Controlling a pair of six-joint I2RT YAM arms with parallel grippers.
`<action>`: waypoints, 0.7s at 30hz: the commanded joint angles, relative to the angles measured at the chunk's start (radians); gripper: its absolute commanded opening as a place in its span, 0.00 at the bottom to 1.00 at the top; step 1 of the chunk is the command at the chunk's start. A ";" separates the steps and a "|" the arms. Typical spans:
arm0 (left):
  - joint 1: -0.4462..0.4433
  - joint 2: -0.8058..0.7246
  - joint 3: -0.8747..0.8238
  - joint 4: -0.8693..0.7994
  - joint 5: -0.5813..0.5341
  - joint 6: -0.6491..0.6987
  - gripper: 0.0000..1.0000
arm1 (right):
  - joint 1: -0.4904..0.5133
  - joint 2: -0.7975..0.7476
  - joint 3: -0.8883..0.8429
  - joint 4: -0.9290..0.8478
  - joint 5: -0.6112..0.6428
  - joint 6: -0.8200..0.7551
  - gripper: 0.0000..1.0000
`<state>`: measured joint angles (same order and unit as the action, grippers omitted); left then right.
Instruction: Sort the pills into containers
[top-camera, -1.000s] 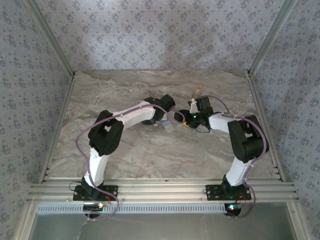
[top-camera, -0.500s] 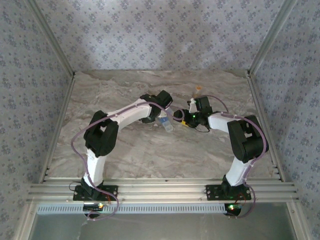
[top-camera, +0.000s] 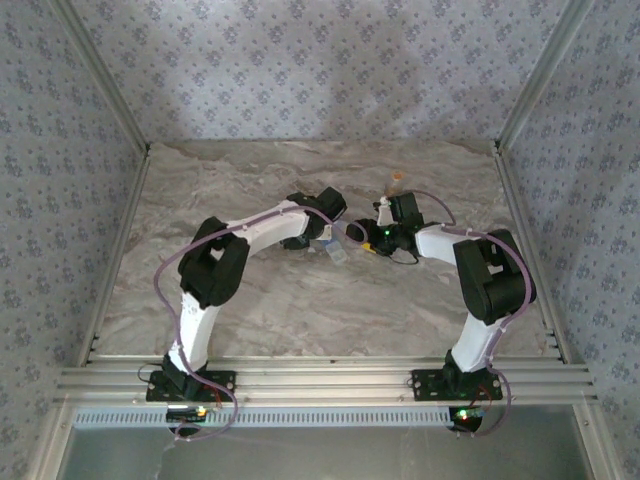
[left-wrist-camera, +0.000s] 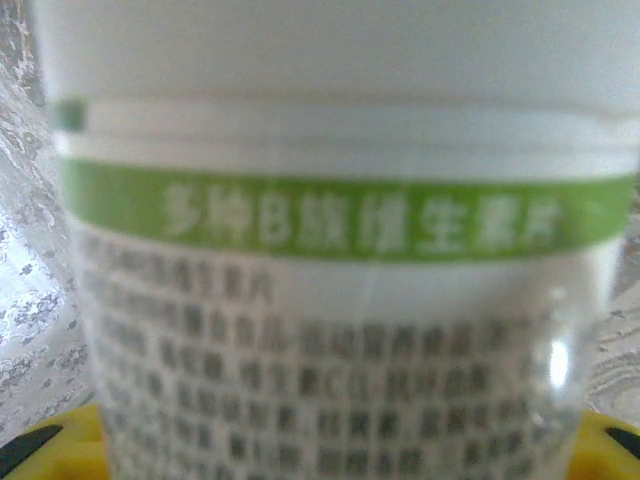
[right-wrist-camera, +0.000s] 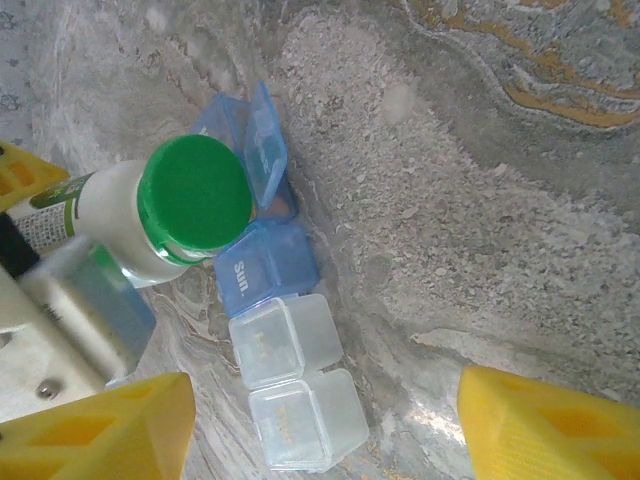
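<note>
Green-capped bottle in left claw over pill box, right claw released

Marbled grey-beige surface, both arms reaching in and meeting near its centre in the top view. Left claw is clamped on the green-capped bottle. The wrist view has the white bottle body right up against the lens, yellow fingertips at the bottom corners on either side of it. The label has a green band with pale characters and blurred dark print below, not readable.

From the right wrist view the bottle lies tilted, its round green cap facing the camera, and part of the left claw's body is on it at the left edge. The cap overlaps the pill box in that view; I cannot tell whether they touch.

The pill box rests on the surface in a row of compartments. One blue lid is flipped up, next to it is a shut blue compartment marked "Sun.", and then come two clear shut compartments. There is an orange-brown patch under the raised lid, too small to identify.

Right claw is spread wide with nothing between its yellow fingers. It hangs above the clear end of the pill box, apart from it. In the top view the pill box sits just below where the two wrists meet.
</note>
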<state>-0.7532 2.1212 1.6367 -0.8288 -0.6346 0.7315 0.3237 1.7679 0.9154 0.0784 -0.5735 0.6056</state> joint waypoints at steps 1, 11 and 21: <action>0.003 0.020 0.024 -0.039 -0.034 0.029 0.00 | 0.008 0.008 0.024 -0.029 -0.014 -0.018 0.72; 0.009 -0.102 0.029 -0.032 0.024 0.004 0.00 | 0.009 0.015 0.025 -0.029 -0.014 -0.019 0.72; 0.014 -0.088 0.000 -0.012 0.042 0.002 0.00 | 0.010 0.016 0.027 -0.030 -0.015 -0.020 0.72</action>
<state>-0.7460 2.0251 1.6505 -0.8330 -0.6128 0.7361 0.3283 1.7737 0.9184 0.0769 -0.5735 0.6052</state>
